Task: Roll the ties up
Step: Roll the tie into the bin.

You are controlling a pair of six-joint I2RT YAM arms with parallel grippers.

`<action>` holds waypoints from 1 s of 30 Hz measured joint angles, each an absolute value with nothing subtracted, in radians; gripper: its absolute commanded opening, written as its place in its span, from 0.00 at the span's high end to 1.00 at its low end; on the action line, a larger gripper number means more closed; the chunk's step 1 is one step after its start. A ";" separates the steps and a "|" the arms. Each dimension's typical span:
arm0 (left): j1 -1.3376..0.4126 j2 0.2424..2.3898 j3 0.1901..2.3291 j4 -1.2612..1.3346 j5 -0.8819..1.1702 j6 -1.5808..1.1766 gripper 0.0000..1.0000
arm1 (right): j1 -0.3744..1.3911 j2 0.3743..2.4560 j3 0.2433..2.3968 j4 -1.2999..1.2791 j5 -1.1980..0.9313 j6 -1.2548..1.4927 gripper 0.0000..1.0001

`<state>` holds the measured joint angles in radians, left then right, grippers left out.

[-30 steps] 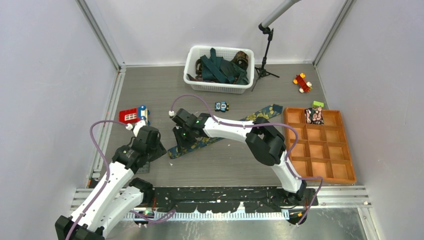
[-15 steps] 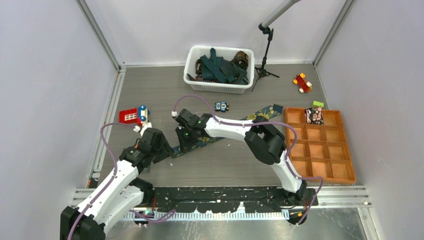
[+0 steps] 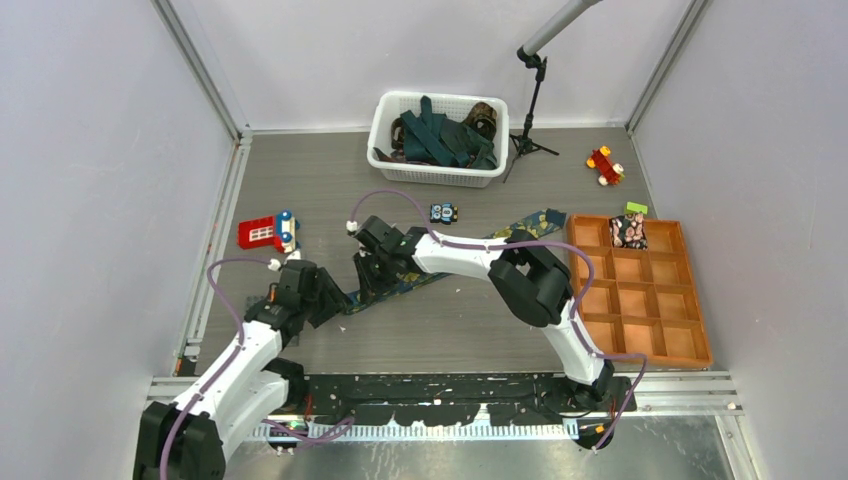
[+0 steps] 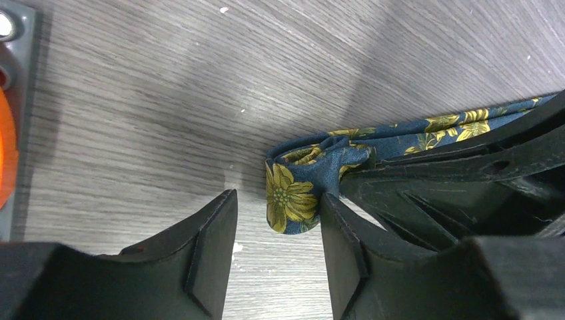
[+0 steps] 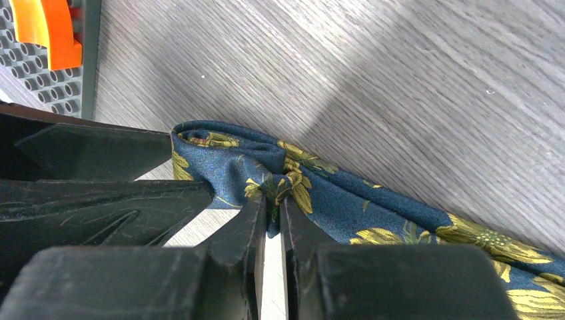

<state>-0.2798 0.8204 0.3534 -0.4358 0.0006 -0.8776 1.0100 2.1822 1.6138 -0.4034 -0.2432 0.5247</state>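
Note:
A dark navy tie with yellow-gold flowers lies flat on the grey table, running from the orange tray down-left. Its near end is folded over. My right gripper is shut on that fold, pinching the fabric between its fingers. My left gripper is open, and the folded end sits just beyond its tips, between the two fingers. More ties, dark teal and brown-patterned, fill the white basket at the back.
An orange compartment tray with a rolled tie stands at the right. Small toys lie around: a red block toy, a small toy car, a red-yellow toy. A black stand rises to the right of the basket.
My left arm has moved down and slightly right, bringing its open gripper to the tie's folded end. The right gripper has stayed on the fold, shifting only slightly.

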 measured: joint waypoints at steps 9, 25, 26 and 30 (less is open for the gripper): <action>-0.253 0.825 0.309 -0.342 0.048 -0.910 0.49 | 1.007 2.182 1.605 -0.384 -0.255 0.526 0.85; -0.240 0.831 0.253 -0.251 0.046 -0.973 0.79 | 1.005 2.183 1.587 -0.344 -0.264 0.531 0.85; -0.240 0.839 0.253 -0.243 0.047 -0.971 0.85 | 1.005 2.183 1.587 -0.344 -0.265 0.532 0.85; -0.240 0.852 0.256 -0.228 0.052 -0.961 1.00 | 1.005 2.183 1.586 -0.337 -0.265 0.533 0.81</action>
